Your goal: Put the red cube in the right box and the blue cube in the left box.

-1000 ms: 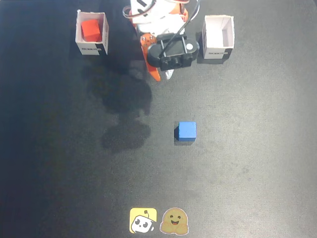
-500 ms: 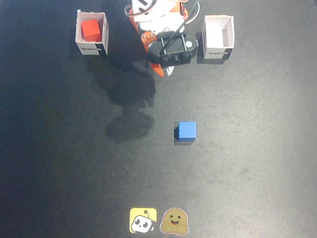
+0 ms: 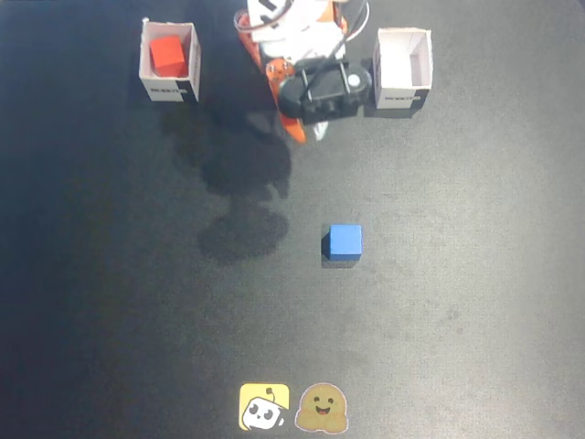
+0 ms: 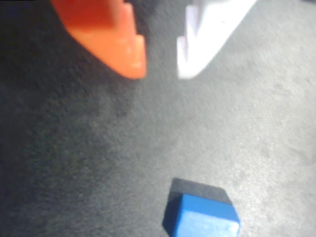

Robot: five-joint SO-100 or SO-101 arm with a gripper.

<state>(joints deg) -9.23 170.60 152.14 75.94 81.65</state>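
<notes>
Fingers [image 4: 129,47] of orange and white plastic stand a narrow gap apart, gripping nothing, as the gripper [image 4: 160,74] hangs above the dark table [image 4: 74,163] in the wrist view. Well ahead of the fingertips, the blue cube [image 4: 203,217] sits alone on the mat. From the fixed view, the red cube [image 3: 168,54] lies inside the right box [image 3: 170,62] to the gripper's [image 3: 307,135] right, while the left box [image 3: 403,67] stands to its left.

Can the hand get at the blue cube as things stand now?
Probably yes. The blue cube sits alone on the dark mat, nothing beside it, and the nearly shut, empty hand has free space toward it.
</notes>
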